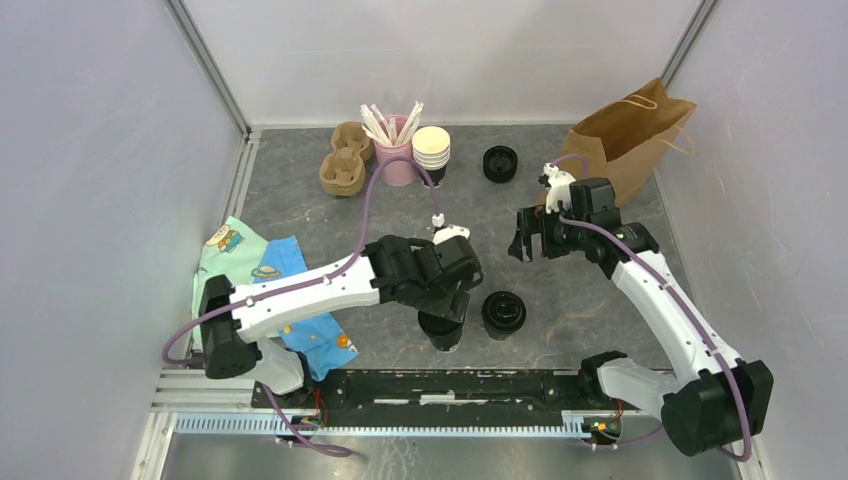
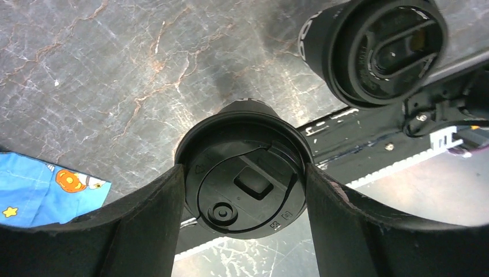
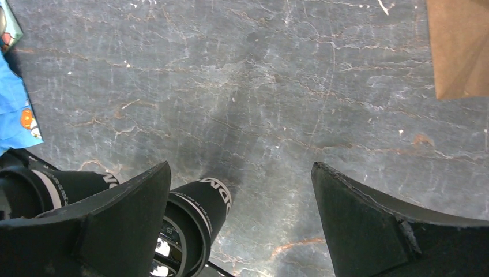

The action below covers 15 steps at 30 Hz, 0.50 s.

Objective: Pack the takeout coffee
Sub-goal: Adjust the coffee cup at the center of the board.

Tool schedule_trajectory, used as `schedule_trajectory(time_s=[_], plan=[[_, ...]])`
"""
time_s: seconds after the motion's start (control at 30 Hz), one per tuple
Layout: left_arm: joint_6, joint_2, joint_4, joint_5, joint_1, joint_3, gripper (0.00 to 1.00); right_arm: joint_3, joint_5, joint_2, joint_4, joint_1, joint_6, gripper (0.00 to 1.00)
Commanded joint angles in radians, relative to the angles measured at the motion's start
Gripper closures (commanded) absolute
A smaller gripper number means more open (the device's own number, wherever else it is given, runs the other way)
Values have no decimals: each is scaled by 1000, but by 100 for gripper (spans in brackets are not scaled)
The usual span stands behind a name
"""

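Seen from above, two robot arms work over a dark marbled table [image 1: 300,200]. The left gripper [image 2: 244,173] reaches down over the coffee [image 2: 248,190], a small black lidded cup near the table's front edge. In the left wrist view its two fingers [image 2: 155,219] press on opposite sides of the lid's rim, pinching the cup. Whether the cup has left the table cannot be told. A second cup [image 1: 503,314], also lidded, stands just to its right. The right gripper [image 3: 240,165] hovers over bare table between the cups and the bag [image 1: 625,140], its fingers spread wide and holding nothing. The brown paper bag lies at the far right corner, well apart from the coffee.

The step in hand looks like setting the cup down. Next, the left gripper probably lets go of the cup near the table's front edge, while the free right arm may need to steady or open the bag
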Motion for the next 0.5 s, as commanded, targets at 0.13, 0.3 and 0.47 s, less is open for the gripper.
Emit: schedule_trajectory(time_s=[0.13, 0.3, 0.47], plan=[[20, 102, 3, -153, -39, 69, 45, 22, 56, -60, -33, -5, -43, 2], [33, 130, 32, -147, -43, 53, 35, 17, 50, -78, -45, -6, -45, 2], [39, 122, 65, -130, -44, 24, 19, 44, 47, -89, -61, -5, -55, 2]])
